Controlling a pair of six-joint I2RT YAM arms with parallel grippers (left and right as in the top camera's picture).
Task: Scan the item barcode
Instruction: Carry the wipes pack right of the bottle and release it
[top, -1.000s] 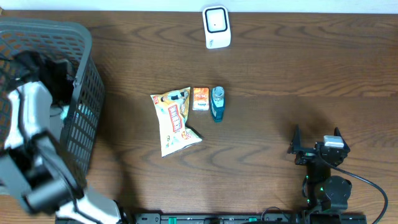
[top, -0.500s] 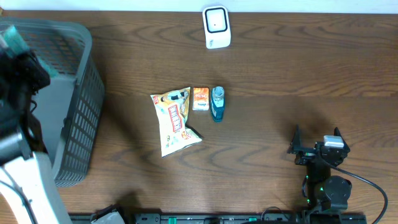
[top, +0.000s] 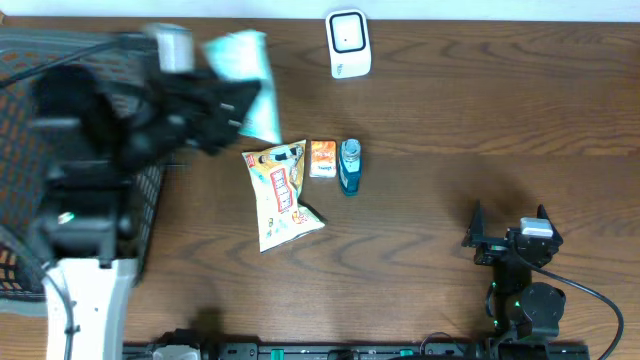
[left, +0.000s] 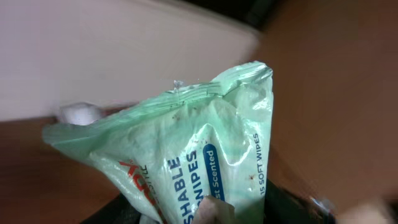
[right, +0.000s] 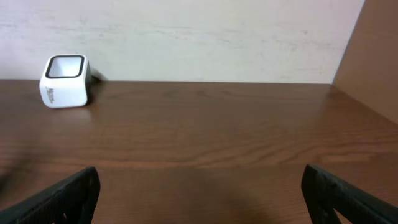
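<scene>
A pale green pack of flushable wipes (top: 241, 78) hangs blurred above the table, between the basket and the white scanner (top: 348, 43). My left gripper (top: 222, 108) is shut on the pack's lower end. In the left wrist view the wipes pack (left: 186, 149) fills the lower middle of the frame, and the left gripper (left: 205, 214) clamps its bottom edge, with dark fingers on both sides. My right gripper (top: 510, 236) rests open and holds nothing near the front right of the table. The right wrist view shows its fingers (right: 68, 198) spread wide and the scanner (right: 64, 89) far off at the left.
A grey mesh basket (top: 25, 75) stands at the left edge, partly behind my left arm. A yellow snack bag (top: 282, 195), a small orange box (top: 322, 158) and a teal bottle (top: 349, 166) lie mid-table.
My left arm has come up out of the basket and swung right with the wipes pack, which now hangs over the table. The right arm has not moved.
</scene>
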